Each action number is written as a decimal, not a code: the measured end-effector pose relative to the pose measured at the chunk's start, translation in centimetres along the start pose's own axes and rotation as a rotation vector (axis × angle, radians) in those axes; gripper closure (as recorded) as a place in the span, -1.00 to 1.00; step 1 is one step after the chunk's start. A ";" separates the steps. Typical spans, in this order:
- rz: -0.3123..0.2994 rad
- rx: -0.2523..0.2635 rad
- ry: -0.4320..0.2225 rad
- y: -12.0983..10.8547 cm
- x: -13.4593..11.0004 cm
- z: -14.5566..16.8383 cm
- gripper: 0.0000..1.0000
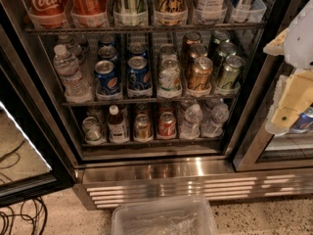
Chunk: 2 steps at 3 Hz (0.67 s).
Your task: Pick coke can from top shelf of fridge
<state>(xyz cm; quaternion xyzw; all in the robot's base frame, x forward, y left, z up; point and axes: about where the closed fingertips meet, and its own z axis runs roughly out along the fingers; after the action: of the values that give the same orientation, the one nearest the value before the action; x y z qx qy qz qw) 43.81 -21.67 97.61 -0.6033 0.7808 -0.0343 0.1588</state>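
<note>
The coke can [45, 1], red with white Coca-Cola script, stands in a clear tray at the far left of the top shelf [146, 28] of the fridge [254, 111]; its top is cut off by the picture's upper edge. An orange-red can without script [90, 1] stands right beside it. My gripper [287, 109], white and cream, hangs at the right edge of the view in front of the fridge's right frame. It is well to the right of the coke can and lower, level with the middle shelf, and touches no can.
More cans fill the top-shelf trays. The middle rack holds blue Pepsi cans [107, 77], other cans and a water bottle [71, 75]. The bottom rack holds small cans and bottles. The open door [29, 146] stands at left. A ribbed steel grille [195, 185], a clear plastic bin [164, 218] and floor cables [19, 219] lie below.
</note>
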 end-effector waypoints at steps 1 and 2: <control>0.000 0.000 0.000 0.0 0.0 0.0 -1.00; 0.006 0.024 -0.030 -0.4 -1.2 0.2 -1.00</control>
<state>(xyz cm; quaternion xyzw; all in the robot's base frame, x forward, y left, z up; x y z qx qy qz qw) 44.53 -20.57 97.81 -0.5995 0.7796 -0.0341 0.1781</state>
